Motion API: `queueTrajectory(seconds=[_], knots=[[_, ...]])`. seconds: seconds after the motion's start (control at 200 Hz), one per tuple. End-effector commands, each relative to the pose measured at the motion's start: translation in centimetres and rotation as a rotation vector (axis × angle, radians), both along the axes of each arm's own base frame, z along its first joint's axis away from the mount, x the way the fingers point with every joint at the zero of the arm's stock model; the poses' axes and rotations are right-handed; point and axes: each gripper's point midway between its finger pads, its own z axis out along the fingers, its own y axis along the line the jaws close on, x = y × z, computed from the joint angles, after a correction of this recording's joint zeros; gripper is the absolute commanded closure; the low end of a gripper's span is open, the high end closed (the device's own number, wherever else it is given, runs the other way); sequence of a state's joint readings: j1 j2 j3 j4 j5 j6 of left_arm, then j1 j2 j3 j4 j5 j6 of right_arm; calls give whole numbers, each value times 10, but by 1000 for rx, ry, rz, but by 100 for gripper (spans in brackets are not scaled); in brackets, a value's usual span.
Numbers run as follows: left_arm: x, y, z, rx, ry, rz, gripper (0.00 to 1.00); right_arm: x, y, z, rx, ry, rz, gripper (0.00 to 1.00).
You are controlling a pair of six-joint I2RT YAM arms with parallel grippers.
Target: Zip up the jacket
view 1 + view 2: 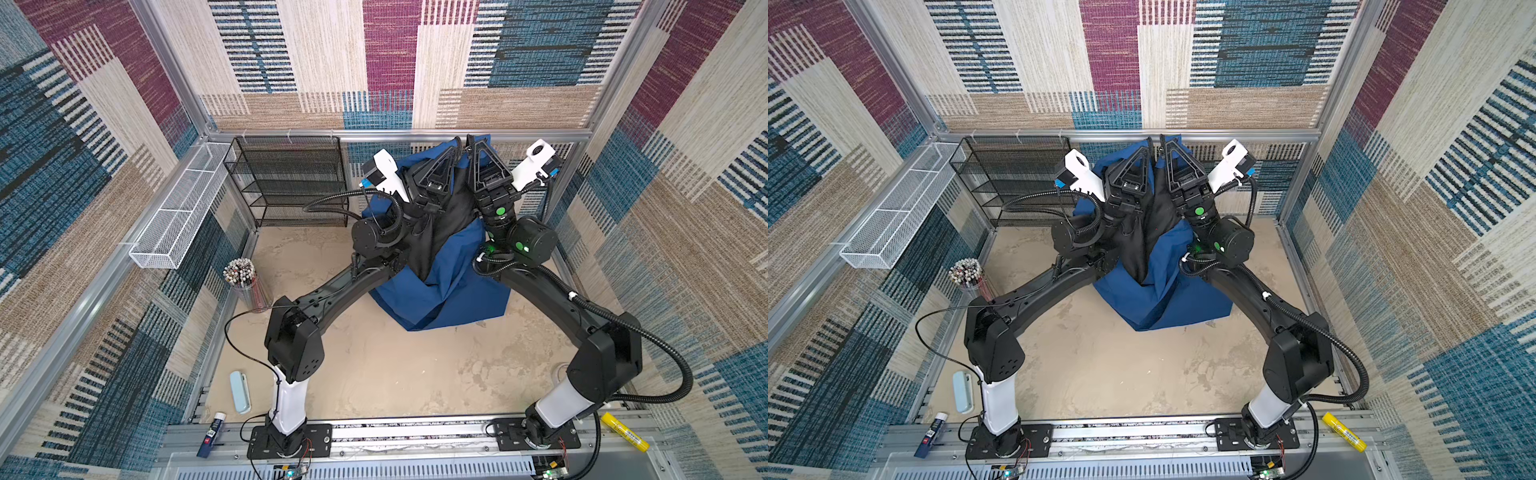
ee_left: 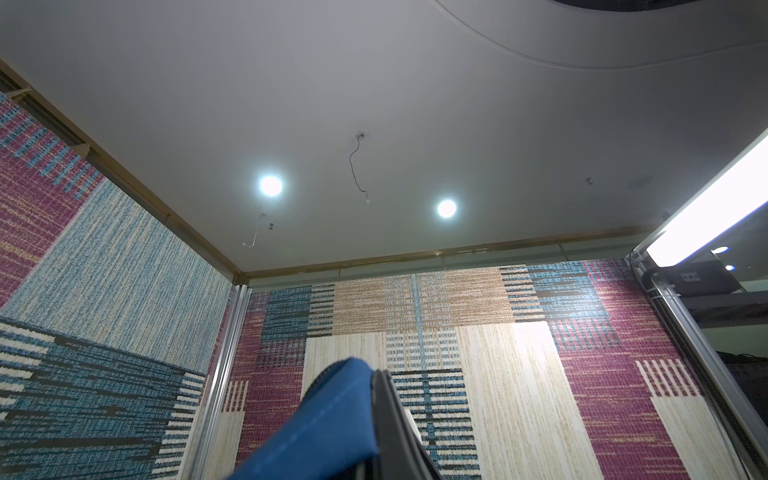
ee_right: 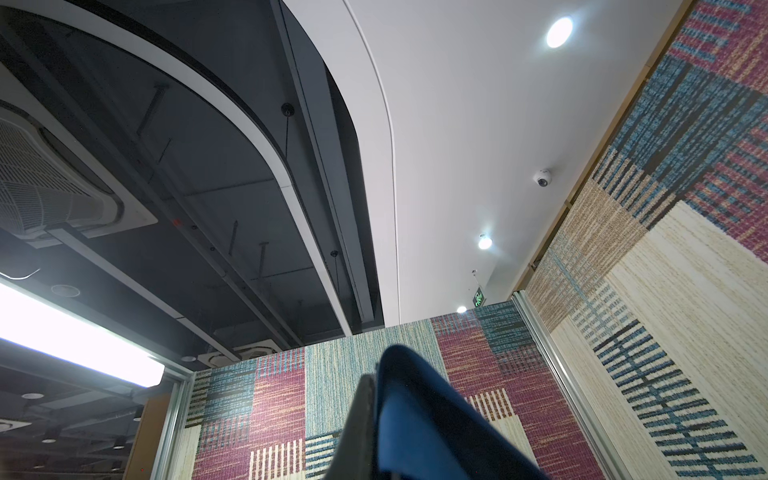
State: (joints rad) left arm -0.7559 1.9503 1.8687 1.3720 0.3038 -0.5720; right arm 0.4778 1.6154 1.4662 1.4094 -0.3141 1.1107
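The jacket (image 1: 449,291) (image 1: 1163,291) is navy blue with black lining and hangs lifted over the back of the sandy table, its lower part bunched on the surface. The open front shows as a black V of lining between the arms. Both grippers point upward, close together, at its top edge. My left gripper (image 1: 456,145) (image 1: 1149,142) is shut on the jacket's blue edge (image 2: 328,415). My right gripper (image 1: 470,140) (image 1: 1163,139) is shut on the other blue edge (image 3: 415,415). Each wrist view shows one dark finger (image 2: 392,415) (image 3: 361,415) pressed against fabric. No zipper shows.
A black mesh shelf (image 1: 291,178) stands at the back left, with a white mesh basket (image 1: 178,212) on the left rail. A cup of pencils (image 1: 243,278), a pale blue case (image 1: 240,390) and a glue stick (image 1: 210,432) lie left; a yellow marker (image 1: 625,430) lies front right.
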Motion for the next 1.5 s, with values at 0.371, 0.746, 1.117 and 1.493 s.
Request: queueTrajectory(seconds=[0.371,0.746,1.117,1.493], knots=[[-8,7,14,-70,-52,15,100,-96,-46,12,201,-402,26,100],[-10,5,17,-86,-59,6,100,-96,-46,12,201,-402,27,100],[-9,4,17,-91,-58,13,100,-98,-46,13,203,-404,32,100],[-9,2,15,-88,-56,12,100,-100,-47,15,208,-414,32,100]])
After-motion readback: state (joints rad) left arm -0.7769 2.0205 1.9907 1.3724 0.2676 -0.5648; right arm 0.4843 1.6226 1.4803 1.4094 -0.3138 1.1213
